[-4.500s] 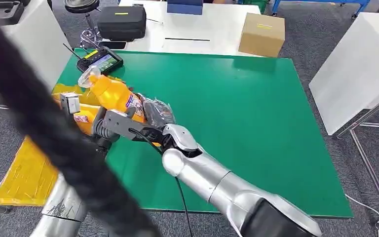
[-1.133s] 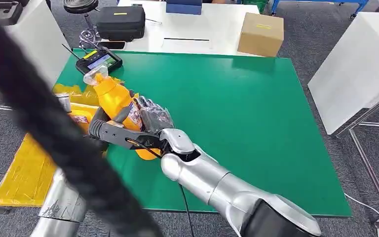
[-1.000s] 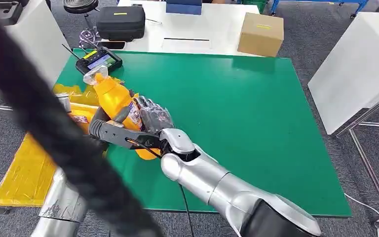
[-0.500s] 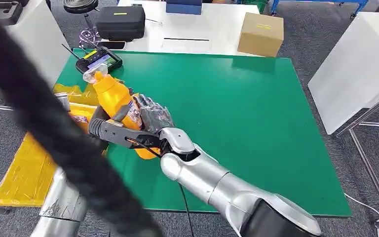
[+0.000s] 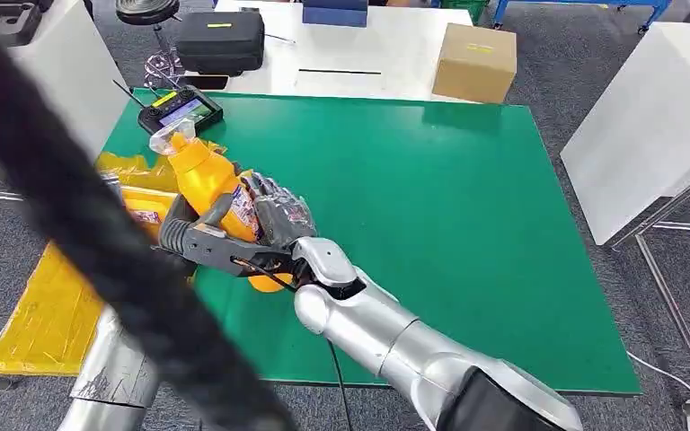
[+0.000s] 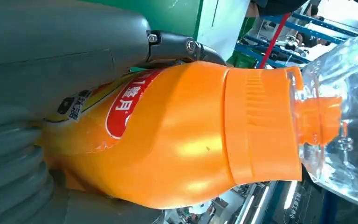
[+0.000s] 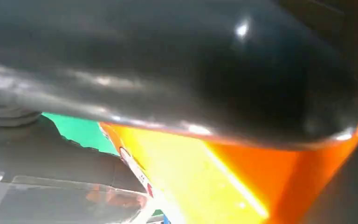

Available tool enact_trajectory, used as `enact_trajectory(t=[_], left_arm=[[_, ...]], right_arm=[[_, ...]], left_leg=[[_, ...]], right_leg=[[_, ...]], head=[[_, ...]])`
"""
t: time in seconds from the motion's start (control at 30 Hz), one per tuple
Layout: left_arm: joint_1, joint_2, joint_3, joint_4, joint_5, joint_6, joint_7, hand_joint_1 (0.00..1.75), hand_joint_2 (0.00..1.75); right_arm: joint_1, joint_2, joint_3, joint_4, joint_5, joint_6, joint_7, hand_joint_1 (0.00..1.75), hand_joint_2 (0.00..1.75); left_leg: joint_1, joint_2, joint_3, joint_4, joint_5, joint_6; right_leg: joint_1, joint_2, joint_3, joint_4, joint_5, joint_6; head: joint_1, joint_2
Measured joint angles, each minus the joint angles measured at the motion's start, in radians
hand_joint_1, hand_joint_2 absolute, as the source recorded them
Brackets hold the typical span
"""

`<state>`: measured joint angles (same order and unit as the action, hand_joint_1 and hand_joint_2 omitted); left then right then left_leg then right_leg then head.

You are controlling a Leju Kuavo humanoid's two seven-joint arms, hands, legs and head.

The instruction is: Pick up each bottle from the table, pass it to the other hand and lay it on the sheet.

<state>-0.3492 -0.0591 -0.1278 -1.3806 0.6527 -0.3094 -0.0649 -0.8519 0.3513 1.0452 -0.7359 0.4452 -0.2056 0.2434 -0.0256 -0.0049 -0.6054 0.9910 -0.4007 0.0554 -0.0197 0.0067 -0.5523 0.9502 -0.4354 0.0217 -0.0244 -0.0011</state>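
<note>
An orange bottle [image 5: 202, 175] with a clear cap hangs tilted above the table's left edge, cap toward the far side. My right hand [image 5: 280, 214] is open, its dark fingers straight beside the labelled body on the right. My left hand [image 5: 189, 232] grips the same bottle from the left, its grey thumb [image 6: 51, 46] lying over the bottle [image 6: 177, 140] in the left wrist view. The right wrist view has the orange body [image 7: 205, 182] pressed close under a dark blurred shape. A second orange bottle [image 5: 148, 215] lies on the yellow sheet [image 5: 45, 314], partly hidden.
A thick black cable [image 5: 99, 251] crosses the left foreground, blurred. A remote controller [image 5: 180, 112] sits at the green table's [image 5: 467, 224] far left corner. A black case [image 5: 220, 40] and a cardboard box [image 5: 476, 61] stand on the white table behind.
Since 4.5 s ago my left hand has closed around the bottle that my right hand held. In the last second the bottle shifted slightly left, my right hand now open beside it.
</note>
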Motion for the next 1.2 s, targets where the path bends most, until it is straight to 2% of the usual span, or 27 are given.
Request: enact_trajectory(t=[0.37, 0.73, 0.9, 1.2], left_arm=[[0.002, 0.003, 0.009, -0.019, -0.005, 0.017, -0.008, 1.75, 1.75], [-0.002, 0.005, 0.072, -0.065, -0.020, 0.016, -0.027, 1.75, 1.75], [0.002, 0.008, 0.104, -0.078, -0.030, 0.016, -0.038, 1.75, 1.75], [0.029, 0.011, 0.167, -0.116, -0.065, 0.019, -0.037, 1.75, 1.75]], right_arm=[[0.004, 0.006, -0.023, 0.000, 0.015, -0.007, -0.014, 0.00, 0.00], [0.060, 0.013, -0.122, -0.027, 0.132, -0.011, -0.049, 0.00, 0.00], [0.107, 0.013, -0.201, -0.083, 0.187, 0.001, -0.086, 0.00, 0.00], [0.154, 0.009, -0.259, -0.192, 0.211, 0.006, -0.131, 0.00, 0.00]], left_leg=[[0.000, 0.000, 0.000, 0.000, 0.000, 0.000], [0.000, -0.001, 0.000, 0.000, 0.000, 0.000], [0.000, -0.001, 0.000, 0.000, 0.000, 0.000], [0.000, 0.000, 0.000, 0.000, 0.000, 0.000]], right_leg=[[0.000, 0.000, 0.000, 0.000, 0.000, 0.000], [0.000, 0.000, 0.001, 0.000, 0.000, 0.000], [0.000, 0.000, 0.000, 0.000, 0.000, 0.000], [0.000, 0.000, 0.000, 0.001, 0.000, 0.000]], head=[[0.000, 0.000], [0.000, 0.000], [0.000, 0.000], [0.000, 0.000]])
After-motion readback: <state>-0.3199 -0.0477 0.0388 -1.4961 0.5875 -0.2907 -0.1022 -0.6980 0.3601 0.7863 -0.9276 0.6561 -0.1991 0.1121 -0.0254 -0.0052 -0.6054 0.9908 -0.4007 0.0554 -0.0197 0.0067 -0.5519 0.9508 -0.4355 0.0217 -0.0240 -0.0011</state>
